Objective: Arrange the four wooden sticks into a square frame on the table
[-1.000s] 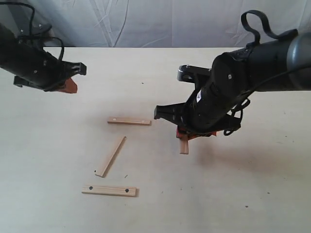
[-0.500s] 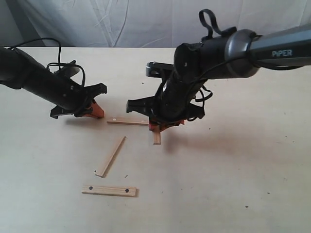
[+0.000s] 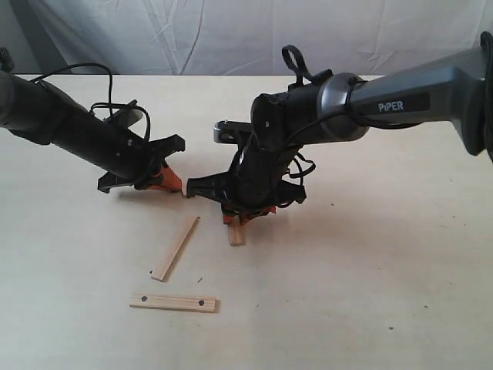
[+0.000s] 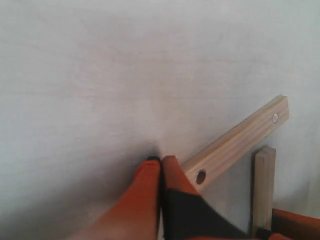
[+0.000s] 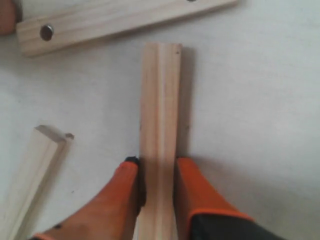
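Note:
My right gripper [image 3: 235,220] [image 5: 157,162] is shut on one wooden stick [image 3: 236,233] [image 5: 160,110], gripped across its width low over the table [image 3: 370,293]. That stick's far end stops just short of a holed stick [image 5: 115,20] [image 4: 235,145], at right angles to it. My left gripper [image 3: 171,183] [image 4: 161,161] is shut and empty, its tips against the holed stick's end. In the exterior view the right arm hides nearly all of the holed stick. A third stick [image 3: 176,248] [image 5: 35,170] lies diagonally, and a fourth [image 3: 173,303] lies flat nearer the front.
A wrinkled white cloth [image 3: 231,31] hangs behind the table's far edge. The two arms nearly meet at the middle of the table, with a black cable [image 3: 85,69] trailing from the left arm.
My right gripper has carried its stick leftward to the holed stick. My left gripper has come in from the far left to that stick's end.

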Robot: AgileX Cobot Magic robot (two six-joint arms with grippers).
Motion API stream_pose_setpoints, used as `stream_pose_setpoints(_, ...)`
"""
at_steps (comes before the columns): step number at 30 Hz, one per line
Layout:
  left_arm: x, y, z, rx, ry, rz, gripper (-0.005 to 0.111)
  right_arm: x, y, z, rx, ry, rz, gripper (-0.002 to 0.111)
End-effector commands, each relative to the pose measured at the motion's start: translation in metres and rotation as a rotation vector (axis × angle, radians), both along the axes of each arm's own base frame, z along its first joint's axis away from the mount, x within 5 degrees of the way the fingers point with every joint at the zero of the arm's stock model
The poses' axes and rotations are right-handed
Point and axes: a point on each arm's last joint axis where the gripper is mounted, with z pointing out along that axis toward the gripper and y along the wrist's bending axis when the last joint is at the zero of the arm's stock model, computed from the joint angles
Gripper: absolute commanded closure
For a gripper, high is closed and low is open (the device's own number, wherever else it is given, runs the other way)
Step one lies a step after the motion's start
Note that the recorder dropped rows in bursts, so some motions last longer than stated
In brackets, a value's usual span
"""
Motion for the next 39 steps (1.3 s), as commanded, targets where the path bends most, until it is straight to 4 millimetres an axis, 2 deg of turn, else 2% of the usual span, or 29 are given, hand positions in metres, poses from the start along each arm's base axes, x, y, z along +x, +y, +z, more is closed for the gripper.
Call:
stream_pose_setpoints(1,-0.005,0.001,-0.015,0.061,0.023,-0.044,0.107,0.001,-0.001,0.009,-0.018,-0.002,0.028,0.108)
stream_pose_setpoints(3,-0.004,0.002,-0.016,0.071,0.018,-0.045,0.107,0.001,-0.004,0.023,-0.044,-0.018,0.060,0.108)
stream_pose_setpoints(4,-0.004,0.003,-0.016,0.075,0.015,-0.039,0.107,0.005,-0.010,0.040,-0.077,-0.057,0.091,0.108)
stream_pose_setpoints(7,-0.004,0.006,-0.016,0.078,0.015,-0.036,0.107,0.022,-0.017,0.052,-0.098,-0.125,0.120,0.108)
stream_pose_setpoints(8,-0.004,0.007,-0.016,0.083,0.014,-0.040,0.107,0.029,-0.017,0.045,-0.098,-0.143,0.137,0.108)
stream_pose_setpoints(13,-0.004,0.007,-0.016,0.084,0.014,-0.042,0.107,0.038,-0.011,0.012,-0.121,-0.155,0.206,0.108)
stream_pose_setpoints(18,-0.004,0.007,-0.016,0.087,0.013,-0.042,0.107,0.040,-0.009,0.009,-0.117,-0.183,0.235,0.108)
stream_pose_setpoints(22,-0.003,0.007,-0.016,0.092,0.008,-0.038,0.107,0.035,-0.010,0.005,-0.122,-0.119,0.233,0.108)
stream_pose_setpoints(27,-0.002,0.010,-0.014,0.095,0.001,-0.030,0.107,0.036,-0.013,0.018,-0.112,-0.125,0.211,0.108)
stream_pose_setpoints(30,0.000,0.019,-0.002,0.102,-0.035,-0.003,0.107,0.040,-0.019,0.039,-0.088,-0.148,0.156,0.108)
stream_pose_setpoints(35,0.001,0.037,0.036,0.124,-0.127,0.022,0.107,0.052,-0.041,0.078,-0.072,-0.167,0.097,0.108)
stream_pose_setpoints(39,-0.007,0.046,0.064,0.149,-0.191,0.030,0.107,0.045,-0.041,0.085,-0.061,-0.103,0.045,0.108)
